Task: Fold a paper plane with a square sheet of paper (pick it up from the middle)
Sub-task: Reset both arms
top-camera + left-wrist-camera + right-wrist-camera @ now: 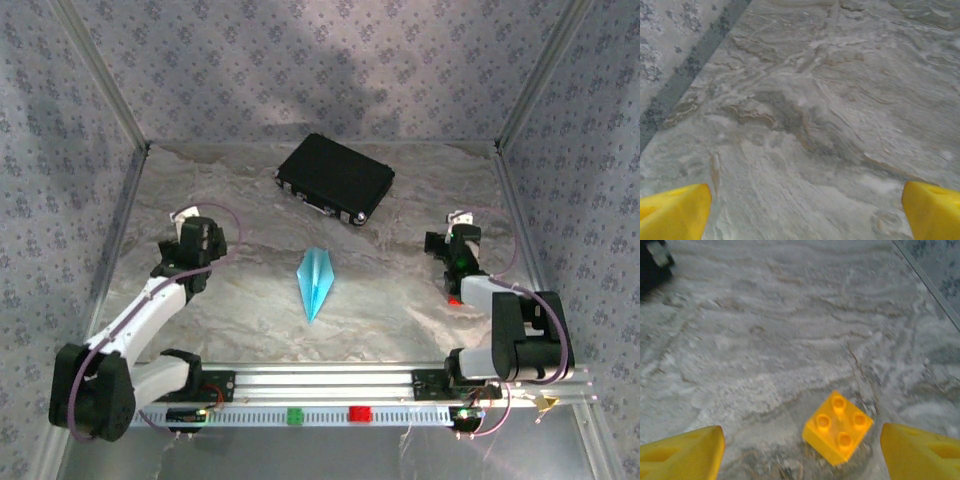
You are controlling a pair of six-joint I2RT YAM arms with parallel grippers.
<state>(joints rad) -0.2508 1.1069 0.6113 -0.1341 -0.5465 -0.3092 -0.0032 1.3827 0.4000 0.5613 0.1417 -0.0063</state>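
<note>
The square sheet of paper lies folded into a slim light blue paper plane (316,283) in the middle of the table, its sharp nose toward the near edge. Neither gripper touches it. My left gripper (204,238) hovers well to its left, and in the left wrist view the left gripper (807,212) is open, its yellow fingertips (675,212) wide apart over bare marbled table. My right gripper (458,248) is far to the plane's right. In the right wrist view the right gripper (802,452) is open, with nothing held between its fingertips (922,452).
A black hard case (335,178) lies at the back centre. A small orange studded block (838,427) sits on the table between the right fingertips, nearer the right one. Patterned walls (60,150) enclose the table. A green block (296,416) and a red block (359,413) sit on the front rail.
</note>
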